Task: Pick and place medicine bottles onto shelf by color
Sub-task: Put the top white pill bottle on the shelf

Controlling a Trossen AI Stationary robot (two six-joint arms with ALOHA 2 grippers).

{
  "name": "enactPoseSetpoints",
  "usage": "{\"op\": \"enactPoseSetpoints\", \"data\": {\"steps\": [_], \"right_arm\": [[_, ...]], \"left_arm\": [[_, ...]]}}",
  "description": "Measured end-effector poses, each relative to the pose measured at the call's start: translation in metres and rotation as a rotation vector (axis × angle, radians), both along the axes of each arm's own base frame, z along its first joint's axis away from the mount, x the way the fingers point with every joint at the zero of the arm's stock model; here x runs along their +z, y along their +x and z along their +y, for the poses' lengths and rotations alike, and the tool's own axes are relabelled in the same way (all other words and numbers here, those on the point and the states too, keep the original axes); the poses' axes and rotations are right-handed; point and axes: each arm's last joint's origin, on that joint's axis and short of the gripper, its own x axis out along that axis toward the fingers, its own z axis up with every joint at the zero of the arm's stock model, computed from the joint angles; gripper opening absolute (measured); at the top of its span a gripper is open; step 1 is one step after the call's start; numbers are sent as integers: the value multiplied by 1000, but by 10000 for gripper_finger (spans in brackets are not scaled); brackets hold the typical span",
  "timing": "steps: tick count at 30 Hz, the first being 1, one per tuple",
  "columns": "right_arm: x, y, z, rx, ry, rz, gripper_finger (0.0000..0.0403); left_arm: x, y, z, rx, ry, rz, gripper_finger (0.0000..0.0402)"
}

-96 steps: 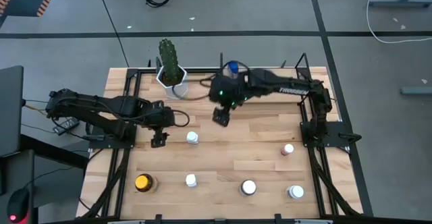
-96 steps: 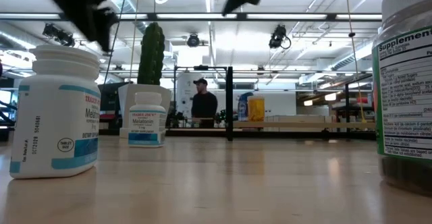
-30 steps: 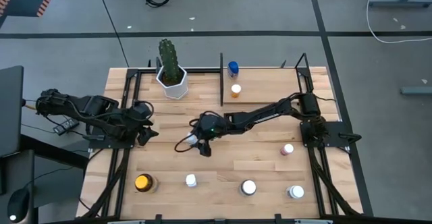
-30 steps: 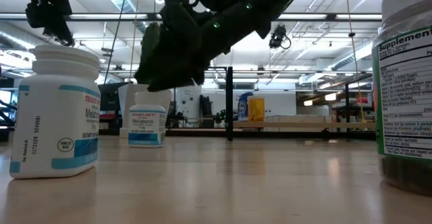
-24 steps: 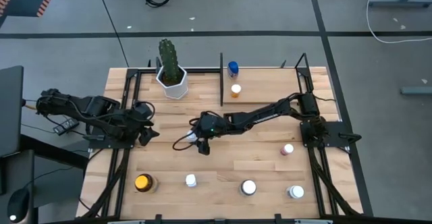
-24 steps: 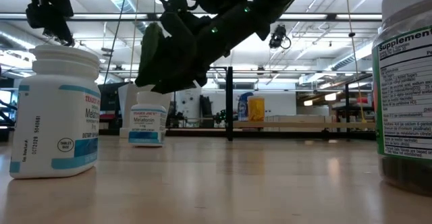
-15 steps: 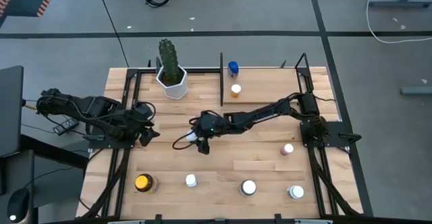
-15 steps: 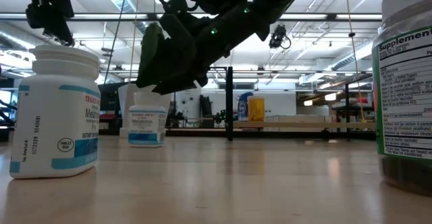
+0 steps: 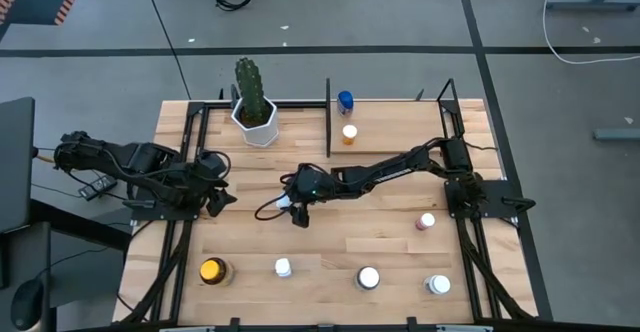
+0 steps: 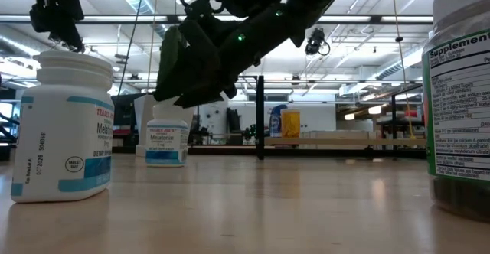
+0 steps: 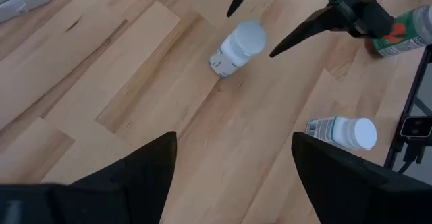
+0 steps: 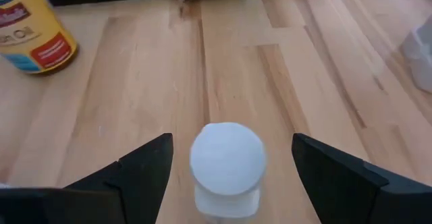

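While both arms hang over the slatted tabletop (image 9: 330, 242), nothing is held. Landmark for all places: the cactus pot (image 9: 255, 122) at the far edge.

Shelf (image 9: 385, 122): light-wood section just right of the cactus pot, fenced by thin black posts. Two bottles stand on it, a blue bottle (image 9: 345, 100) at the back and an orange bottle (image 9: 349, 133) just in front, both upright, caps skyward.

Right arm: reaches from its base, well right of the cactus pot, across to the middle of the table. Right gripper (image 9: 298, 212) sits near-side and slightly right of the pot, slanting down to the left, jaws wide, one finger either side of a small white bottle (image 12: 227, 164) and touching neither side. That bottle stands upright, long axis vertical, white cap facing up into the wrist camera. From table height its label reads level (image 10: 167, 141), below the dark gripper.

Left arm: left of the cactus pot, near the table's left edge. Left gripper (image 9: 218, 198) tilts toward the middle, jaws wide, empty; its fingers (image 11: 145, 166) frame the same white bottle from farther off.

Near row, all upright, well on the near side of the pot: amber bottle (image 9: 211, 270), small white-capped bottle (image 9: 283, 267), wide white-capped bottle (image 9: 369, 277), white-capped bottle (image 9: 437, 284). Pink bottle (image 9: 427, 221) stands alone near the right arm's base, upright.
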Motion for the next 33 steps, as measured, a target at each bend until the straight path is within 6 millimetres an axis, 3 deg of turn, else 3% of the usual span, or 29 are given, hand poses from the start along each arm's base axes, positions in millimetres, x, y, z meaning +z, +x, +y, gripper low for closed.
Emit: {"op": "enactPoseSetpoints", "data": {"steps": [4, 10, 22, 33], "right_arm": [[-1, 0, -2, -11, -8, 4, 310], [-19, 4, 1, 5, 20, 31, 310], [-16, 5, -2, -61, 44, 6, 309], [-17, 4, 1, -73, 50, 12, 239]], "left_arm": [[0, 0, 0, 0, 0, 0, 297], [0, 0, 0, 6, -6, -3, 297], [0, 1, 0, 12, -12, -8, 297], [0, 1, 0, 9, -9, -8, 297]]}}
